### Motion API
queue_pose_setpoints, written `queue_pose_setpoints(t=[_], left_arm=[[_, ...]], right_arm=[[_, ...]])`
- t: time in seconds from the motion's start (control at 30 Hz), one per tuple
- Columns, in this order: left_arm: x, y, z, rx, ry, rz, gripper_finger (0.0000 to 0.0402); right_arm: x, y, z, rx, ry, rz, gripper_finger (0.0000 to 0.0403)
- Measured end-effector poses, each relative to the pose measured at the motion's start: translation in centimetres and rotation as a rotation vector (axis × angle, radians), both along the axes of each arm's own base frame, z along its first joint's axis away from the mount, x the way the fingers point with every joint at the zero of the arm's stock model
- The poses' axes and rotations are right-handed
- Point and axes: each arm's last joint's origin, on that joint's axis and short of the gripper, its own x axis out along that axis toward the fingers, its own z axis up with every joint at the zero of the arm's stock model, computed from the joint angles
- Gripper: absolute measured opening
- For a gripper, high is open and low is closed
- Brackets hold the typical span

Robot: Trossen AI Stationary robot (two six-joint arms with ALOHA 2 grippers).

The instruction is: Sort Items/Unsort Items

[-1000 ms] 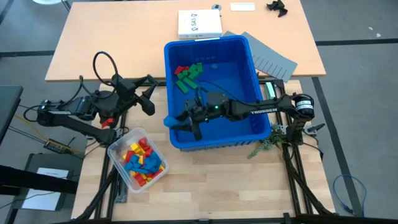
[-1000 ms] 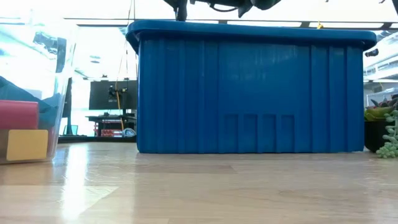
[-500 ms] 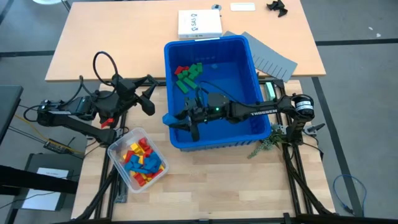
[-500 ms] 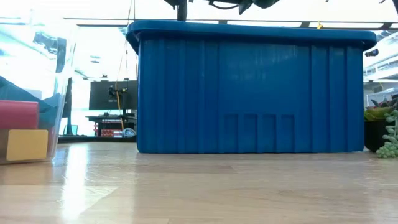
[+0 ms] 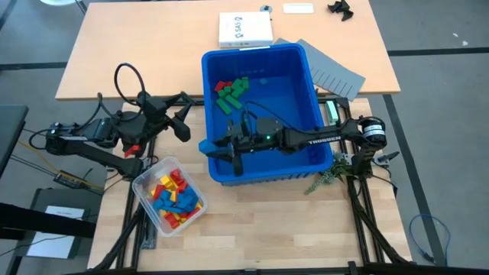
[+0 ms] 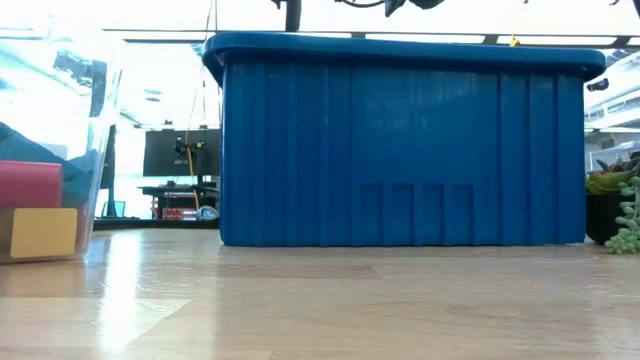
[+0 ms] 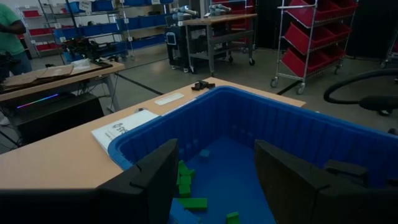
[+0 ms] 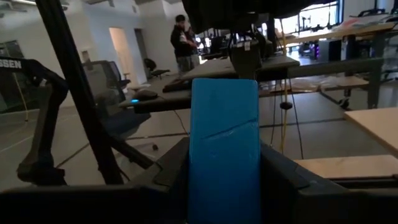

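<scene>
Grey floor (image 5: 435,30) surrounds the light wooden worktop (image 5: 137,53) — behind it, red-bin wire shelving (image 7: 317,37), workbenches (image 7: 56,74), an office chair (image 8: 109,106) at frame left.

High view straight down; low view level at worktop height, close to blue bin (image 6: 400,140), seen in both.

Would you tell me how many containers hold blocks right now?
2: the blue bin in the middle, and the clear tub at the front left. Blocks are partly hidden by the right arm.
</scene>
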Motion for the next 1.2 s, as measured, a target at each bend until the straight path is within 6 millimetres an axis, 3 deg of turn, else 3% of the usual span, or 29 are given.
queue_pose_setpoints(t=[0.2, 0.3, 0.5, 0.77, 1.03, 1.2], left_arm=[[0.0, 0.0, 0.0, 0.0, 0.001, 0.0, 0.0218], [0.0, 0.0, 0.0, 0.0, -0.001, 0.0, 0.0218], [0.0, 0.0, -0.1, 0.001, 0.005, 0.0, 0.0218], [0.0, 0.0, 0.0, 0.0, 0.0, 0.0, 0.0218], [0.0, 0.0, 0.0, 0.0, -0.002, 0.0, 0.0218], [0.0, 0.0, 0.0, 0.0, -0.002, 0.0, 0.0218]], right_arm=[[0.0, 0.8, 0.0, -0.012, -0.004, 0.02, 0.0135], [1.1, 1.7, -0.8, -0.023, 0.02, 0.06, 0.0135], [5.0, 3.8, -1.3, -0.039, 0.115, 0.168, 0.0135], [9.2, 4.1, -0.5, -0.093, 0.201, 0.216, 0.0135], [12.6, 4.3, -2.6, -0.109, 0.189, 0.221, 0.0157], [13.3, 4.8, -3.6, -0.113, 0.203, 0.206, 0.0191]])
